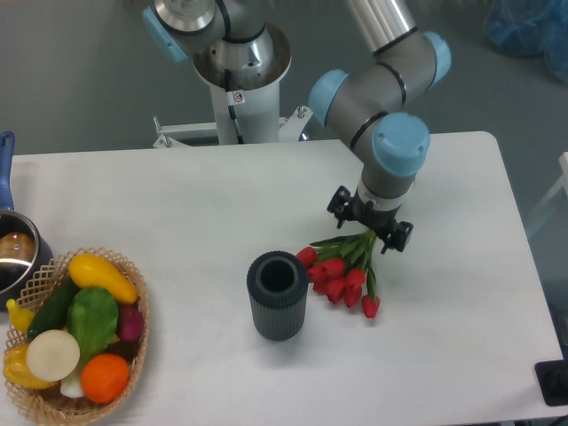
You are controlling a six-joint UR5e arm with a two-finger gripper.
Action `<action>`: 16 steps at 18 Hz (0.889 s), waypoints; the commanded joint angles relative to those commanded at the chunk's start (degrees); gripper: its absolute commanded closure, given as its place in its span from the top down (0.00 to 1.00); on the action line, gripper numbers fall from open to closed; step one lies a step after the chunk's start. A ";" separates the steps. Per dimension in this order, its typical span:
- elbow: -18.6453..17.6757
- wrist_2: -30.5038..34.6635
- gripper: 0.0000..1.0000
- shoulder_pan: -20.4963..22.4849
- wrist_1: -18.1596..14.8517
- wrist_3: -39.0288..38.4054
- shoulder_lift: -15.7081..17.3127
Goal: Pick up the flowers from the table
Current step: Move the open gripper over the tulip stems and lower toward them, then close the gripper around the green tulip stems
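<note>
The flowers point(340, 277), red tulips with green leaves and stems, lie to the right of the dark grey ribbed vase point(276, 295) on the white table point(204, 204). Their heads point toward the vase and the front. Their stems run up and to the right under my gripper point(370, 231). The gripper points straight down over the stem ends. Its fingers are open, not shut on the stems. The flowers rest on the table.
A wicker basket point(133, 355) of fruit and vegetables stands at the front left. A pot with a blue handle point(13, 248) is at the left edge. The robot base point(240, 80) stands at the back.
</note>
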 joint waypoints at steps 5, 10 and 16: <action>0.17 0.00 1.00 -0.62 0.27 0.09 -0.35; 0.17 -0.09 1.00 -0.62 0.27 0.26 -0.26; 0.17 0.00 1.00 -0.62 0.79 0.44 -0.61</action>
